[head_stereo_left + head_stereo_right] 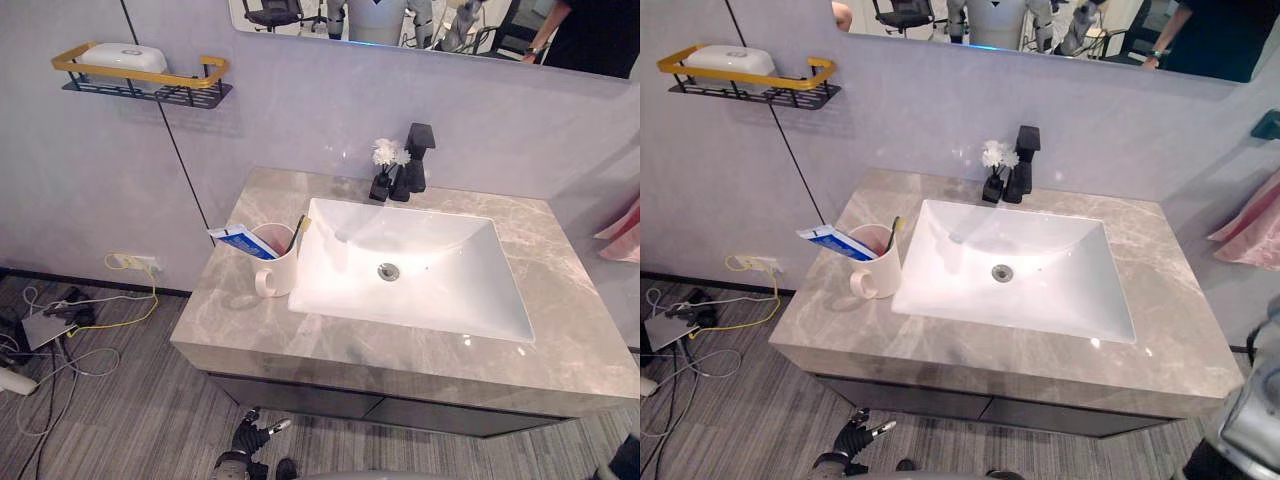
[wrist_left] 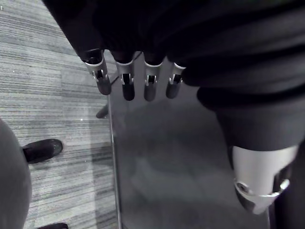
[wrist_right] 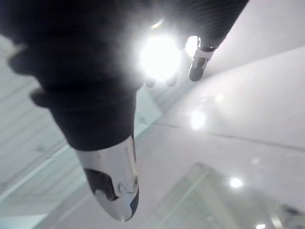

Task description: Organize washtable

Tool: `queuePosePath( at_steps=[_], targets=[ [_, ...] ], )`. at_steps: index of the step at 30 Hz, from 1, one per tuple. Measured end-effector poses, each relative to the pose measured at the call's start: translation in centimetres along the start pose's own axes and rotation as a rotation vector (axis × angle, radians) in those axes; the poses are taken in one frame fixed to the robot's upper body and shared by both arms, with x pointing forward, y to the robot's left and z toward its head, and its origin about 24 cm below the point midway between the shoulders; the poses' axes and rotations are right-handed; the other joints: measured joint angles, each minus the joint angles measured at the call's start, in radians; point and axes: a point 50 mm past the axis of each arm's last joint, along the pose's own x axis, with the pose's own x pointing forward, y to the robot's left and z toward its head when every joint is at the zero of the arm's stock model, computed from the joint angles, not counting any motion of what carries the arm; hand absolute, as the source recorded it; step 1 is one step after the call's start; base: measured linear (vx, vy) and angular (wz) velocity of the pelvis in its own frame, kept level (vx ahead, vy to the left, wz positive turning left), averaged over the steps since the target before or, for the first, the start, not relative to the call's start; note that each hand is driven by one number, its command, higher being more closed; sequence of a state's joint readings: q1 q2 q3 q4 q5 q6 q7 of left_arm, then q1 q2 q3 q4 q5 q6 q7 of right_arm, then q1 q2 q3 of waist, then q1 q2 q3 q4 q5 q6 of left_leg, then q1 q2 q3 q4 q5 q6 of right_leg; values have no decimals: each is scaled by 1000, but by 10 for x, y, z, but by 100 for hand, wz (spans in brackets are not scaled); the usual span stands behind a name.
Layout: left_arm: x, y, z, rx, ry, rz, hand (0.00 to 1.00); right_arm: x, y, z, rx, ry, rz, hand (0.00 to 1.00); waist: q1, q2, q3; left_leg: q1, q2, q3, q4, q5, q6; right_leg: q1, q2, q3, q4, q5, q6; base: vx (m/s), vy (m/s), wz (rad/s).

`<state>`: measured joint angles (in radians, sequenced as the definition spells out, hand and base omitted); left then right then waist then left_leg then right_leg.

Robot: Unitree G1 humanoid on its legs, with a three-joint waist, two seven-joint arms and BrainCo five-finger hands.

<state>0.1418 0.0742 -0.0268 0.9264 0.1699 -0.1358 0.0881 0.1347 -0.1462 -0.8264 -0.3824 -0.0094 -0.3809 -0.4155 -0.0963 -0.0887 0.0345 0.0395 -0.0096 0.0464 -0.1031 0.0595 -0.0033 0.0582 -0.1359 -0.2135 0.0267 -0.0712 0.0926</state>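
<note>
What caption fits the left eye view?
White cup holding toothpaste and toothbrush stands left of the sink; black tap behind.

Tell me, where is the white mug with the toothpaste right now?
In the left eye view, the white mug stands on the grey countertop on the robot's left, beside the left rim of the white sink, a toothpaste tube poking out.

The robot's left hand (image 2: 143,33) hangs with its silver, dark-tipped fingers (image 2: 125,78) straight in a row, holding nothing. The thumb (image 2: 259,181) sticks out apart from them. Past the fingers lies a grey striped carpet floor (image 2: 52,95), meeting a dark smooth panel (image 2: 171,157) along a straight edge.
</note>
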Motion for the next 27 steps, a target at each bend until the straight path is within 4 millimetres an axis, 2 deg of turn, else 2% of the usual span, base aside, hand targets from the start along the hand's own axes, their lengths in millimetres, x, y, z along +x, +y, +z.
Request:
queuePosePath(
  at_steps=[2,3,6,11,13,14,17,19,21,23,27],
  targets=[
    [0,0,0,-15,1,7,0,-17,-12,-17,-71,127,-2,0,0,2,-1,0,2,12,0,-4,-1,-7,1,11,3,0,0,23,5,-15],
    [0,-2,0,-58,9,17,0,-32,-20,-26,-115,224,-18,0,-1,4,-2,-1,3,19,0,-6,0,-10,2,16,5,0,0,32,5,-23],
    [-3,-5,-6,-127,31,41,0,-68,-41,-37,-206,410,-67,0,-1,20,-12,8,7,44,0,-18,7,-7,2,30,8,0,0,49,7,-22],
    [-6,-17,-4,-219,26,42,0,-111,-44,-74,-246,677,-63,0,1,36,-14,44,21,141,0,-59,8,12,0,53,16,-2,2,19,19,-26],
    [-6,-19,-3,-254,35,48,0,-144,-43,-95,-261,857,-31,0,2,42,-13,53,33,194,0,-64,2,10,0,54,27,-4,2,25,9,-11],
    [-6,-20,-3,-256,37,49,0,-153,-43,-99,-266,901,-22,0,3,44,-11,56,34,209,0,-64,1,12,-1,53,27,-5,3,33,10,-1],
    [-6,-21,-4,-283,49,57,0,-214,-50,-119,-302,1194,37,0,10,57,2,83,35,238,0,-66,-6,35,-6,52,32,-16,3,32,19,-2],
    [-5,-22,-3,-283,47,54,0,-232,-53,-122,-311,1277,69,0,17,63,4,91,34,240,0,-68,-7,38,-8,53,39,-23,5,6,7,-2],
    [-4,-21,-1,-287,43,54,0,-264,-60,-119,-331,1421,157,0,37,65,5,102,34,242,0,-72,-9,45,-8,48,47,-35,2,8,-2,2],
    [-3,-22,2,-285,37,49,0,-282,-61,-117,-317,1509,240,0,58,65,6,100,35,240,0,-70,-13,45,-7,44,48,-38,1,20,-9,5],
    [-3,-23,1,-264,38,34,0,-303,-67,-114,-292,1620,322,0,59,62,6,101,29,212,-1,-69,-13,62,-12,15,38,-44,6,34,-5,21]
  ],
)
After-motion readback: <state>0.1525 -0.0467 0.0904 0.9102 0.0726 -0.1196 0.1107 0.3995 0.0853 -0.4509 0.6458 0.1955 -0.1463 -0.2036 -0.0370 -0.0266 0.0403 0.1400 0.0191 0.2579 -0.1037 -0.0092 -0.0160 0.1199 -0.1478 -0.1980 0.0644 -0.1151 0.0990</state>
